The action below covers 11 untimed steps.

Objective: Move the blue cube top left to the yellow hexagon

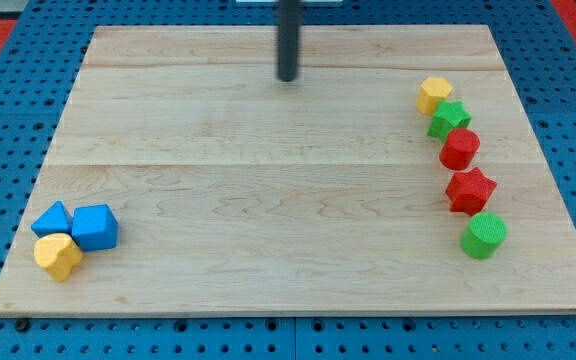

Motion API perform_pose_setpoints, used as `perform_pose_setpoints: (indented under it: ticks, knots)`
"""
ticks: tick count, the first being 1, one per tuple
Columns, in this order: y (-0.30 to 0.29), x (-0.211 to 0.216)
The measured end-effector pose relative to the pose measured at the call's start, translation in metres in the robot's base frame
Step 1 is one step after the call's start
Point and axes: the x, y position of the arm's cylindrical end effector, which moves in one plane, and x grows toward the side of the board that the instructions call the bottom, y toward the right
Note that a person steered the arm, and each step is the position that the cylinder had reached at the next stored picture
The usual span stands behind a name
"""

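Yellow heart block (58, 256) nearest you, bottom-left corner of tabletop (268, 200). Blue cube (95, 227) touches it, blue triangle block (52, 218) on its left. Your cube likely light, rigid, slides easily; push flat left face toward view's right. Yellow hexagon (433, 95) far off, top right, heading green-and-red column. No pincer; my tip (287, 78) near top centre, well apart from blocks.

Bright, even light from overhead fills the view, and the pale wooden surface (268, 170) shows no glare or hot spots. Shadows are short and soft, hugging the bases of the blocks and the dark rod (288, 40). Focus is slightly soft throughout, with block edges a little fuzzy and straight board edges showing hardly any distortion.
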Motion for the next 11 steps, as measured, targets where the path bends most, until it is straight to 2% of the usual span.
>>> perform_pose_setpoints:
  ticks: [2,3,4,5,6,7,9,11]
  knots:
    - [-0.191,0.099]
    - [-0.251,0.149]
    - [-0.254,0.156]
    - [-0.253,0.199]
    - [-0.253,0.273]
    - [-0.251,0.3]
    - [-0.172,0.27]
    - [-0.133,0.237]
